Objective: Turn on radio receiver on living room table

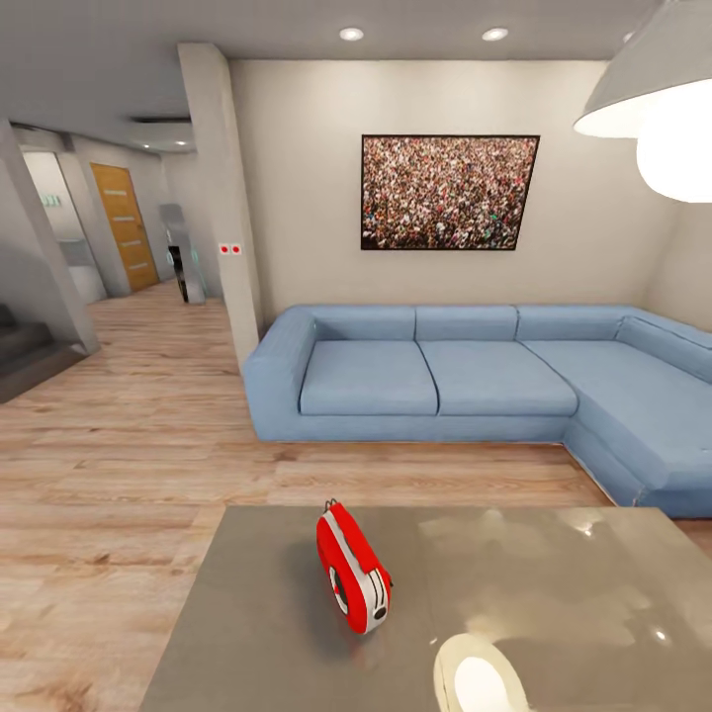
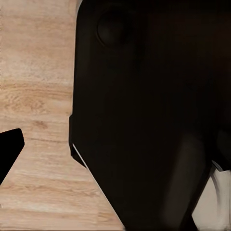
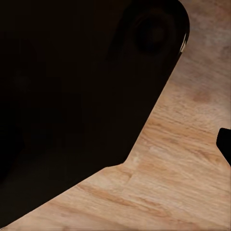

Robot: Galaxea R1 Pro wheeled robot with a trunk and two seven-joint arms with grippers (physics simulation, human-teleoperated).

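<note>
Glossy grey table [image 1: 554, 593], upright red white-banded radio [image 1: 352, 581], claw states unclear.

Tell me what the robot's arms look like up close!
Both wrist views show big, smooth, very dark, almost black casings with rounded edges. The left arm casing has a round dimple and a pale grey-white part at one corner. The right arm casing has a round dimple too. No cables or markings show.

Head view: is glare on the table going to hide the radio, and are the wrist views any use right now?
Head view: lamp blown out white, its glare patches on the table lie beside the radio, which reads sharp. Both wrist views: mostly dark robot body, soft wood floor behind.
</note>
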